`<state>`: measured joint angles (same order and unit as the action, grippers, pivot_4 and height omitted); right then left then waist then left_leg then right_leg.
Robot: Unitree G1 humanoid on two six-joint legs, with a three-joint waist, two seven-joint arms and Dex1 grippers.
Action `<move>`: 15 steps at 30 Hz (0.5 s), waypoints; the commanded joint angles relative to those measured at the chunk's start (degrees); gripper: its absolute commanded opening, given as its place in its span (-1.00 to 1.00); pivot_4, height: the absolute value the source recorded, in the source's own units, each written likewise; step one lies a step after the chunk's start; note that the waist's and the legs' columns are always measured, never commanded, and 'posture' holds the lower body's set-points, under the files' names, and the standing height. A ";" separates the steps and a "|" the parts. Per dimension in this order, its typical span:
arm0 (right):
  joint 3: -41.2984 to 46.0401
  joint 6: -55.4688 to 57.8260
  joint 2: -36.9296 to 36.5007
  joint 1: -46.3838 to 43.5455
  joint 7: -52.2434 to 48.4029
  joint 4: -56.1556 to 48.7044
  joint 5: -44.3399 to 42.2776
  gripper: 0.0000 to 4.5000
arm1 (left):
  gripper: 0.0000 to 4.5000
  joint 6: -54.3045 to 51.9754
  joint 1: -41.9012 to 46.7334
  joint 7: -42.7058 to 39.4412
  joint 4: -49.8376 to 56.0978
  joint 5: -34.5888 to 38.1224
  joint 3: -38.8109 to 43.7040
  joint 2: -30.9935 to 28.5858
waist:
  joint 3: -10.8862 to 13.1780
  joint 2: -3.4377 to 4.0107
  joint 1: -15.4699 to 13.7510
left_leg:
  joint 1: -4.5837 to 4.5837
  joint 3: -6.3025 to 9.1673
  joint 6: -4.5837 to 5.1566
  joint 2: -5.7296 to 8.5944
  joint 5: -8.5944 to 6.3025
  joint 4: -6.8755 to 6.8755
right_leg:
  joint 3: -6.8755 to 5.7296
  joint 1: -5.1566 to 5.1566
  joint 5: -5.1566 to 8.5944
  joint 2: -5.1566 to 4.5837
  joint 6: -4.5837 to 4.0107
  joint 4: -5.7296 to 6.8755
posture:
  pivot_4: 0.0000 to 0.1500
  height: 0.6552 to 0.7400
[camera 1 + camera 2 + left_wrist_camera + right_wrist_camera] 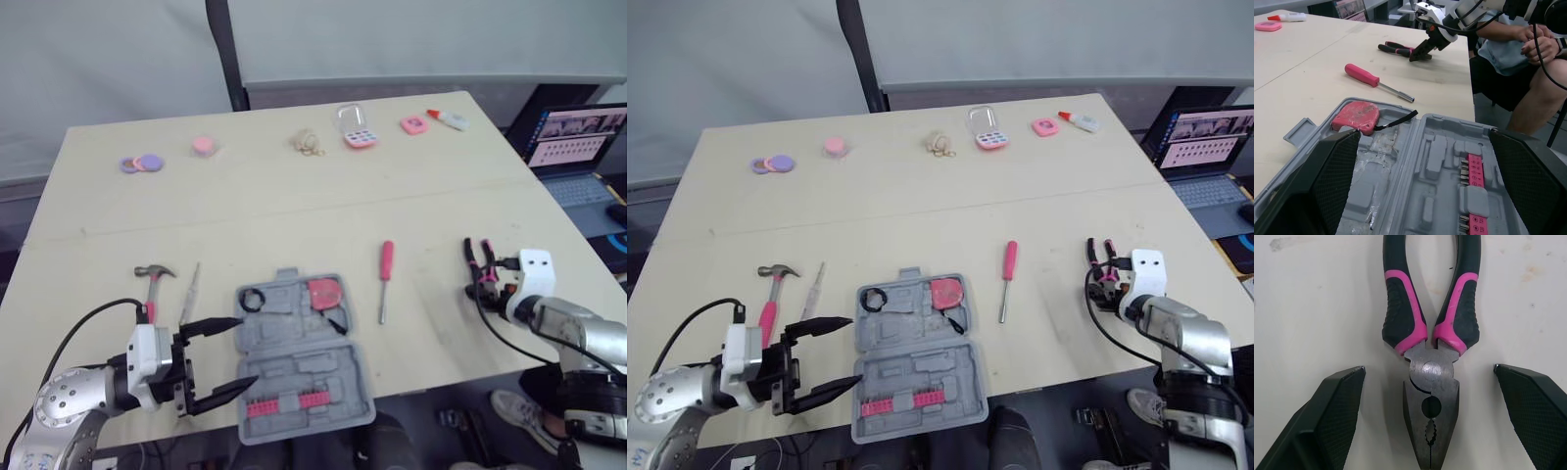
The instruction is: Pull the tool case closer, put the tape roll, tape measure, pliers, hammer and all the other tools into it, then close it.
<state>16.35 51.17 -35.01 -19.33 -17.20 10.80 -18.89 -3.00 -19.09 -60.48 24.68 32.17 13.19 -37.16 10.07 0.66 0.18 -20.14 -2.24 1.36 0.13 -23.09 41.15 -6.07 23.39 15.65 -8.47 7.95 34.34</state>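
Closest to me, at the table's (pixel 294 206) near-left edge, the left gripper (pixel 248 350) is spread wide, its fingertips over the left rim of the case (pixel 304 367); they are well above it, not touching it. Just beyond the wrist lies the hammer (pixel 154 275), head away from me, with a thin tool (pixel 190 292) alongside it. Both are apart from the case. The case lies open and flat, and its near half reaches the table's near edge, so there is no spare room on that side. In its far half sit the tape roll (pixel 253 299) at the left and the pink tape measure (pixel 324 292) at the right. A pink bit strip (pixel 287 404) runs along the near half; its markings are too small to read. Right of the case, with bare wood between them, lies the screwdriver (pixel 386 274). Further right is another open strip, then the pliers (pixel 478 257) near the right edge, handles pointing away. The right gripper (pixel 1429 368) is wide open, one finger on each side of the pliers' head, neither touching it. A broad bare band separates all this from the small items (pixel 309 143) along the far edge. Off the right side stands a laptop (pixel 578 137), its screen text unreadable.
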 commanded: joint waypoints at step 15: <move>-0.04 1.41 0.11 0.68 0.39 0.00 0.89 -0.58 | 1.00 0.41 -0.94 1.48 2.92 0.11 -0.13 0.23 | -0.02 -0.04 -0.17 | -0.01 0.05 0.00 0.00 0.00 -0.01 | -0.02 -0.02 0.00 -0.01 0.00 -0.03 | 1.00 0.73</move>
<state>16.04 51.41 -35.01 -19.78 -17.18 11.07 -18.72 -3.00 -19.85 -59.28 26.26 32.16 12.91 -37.09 10.05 0.63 0.01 -20.16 -2.19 1.36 0.13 -23.09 41.14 -6.10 23.38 15.65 -8.48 7.95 34.31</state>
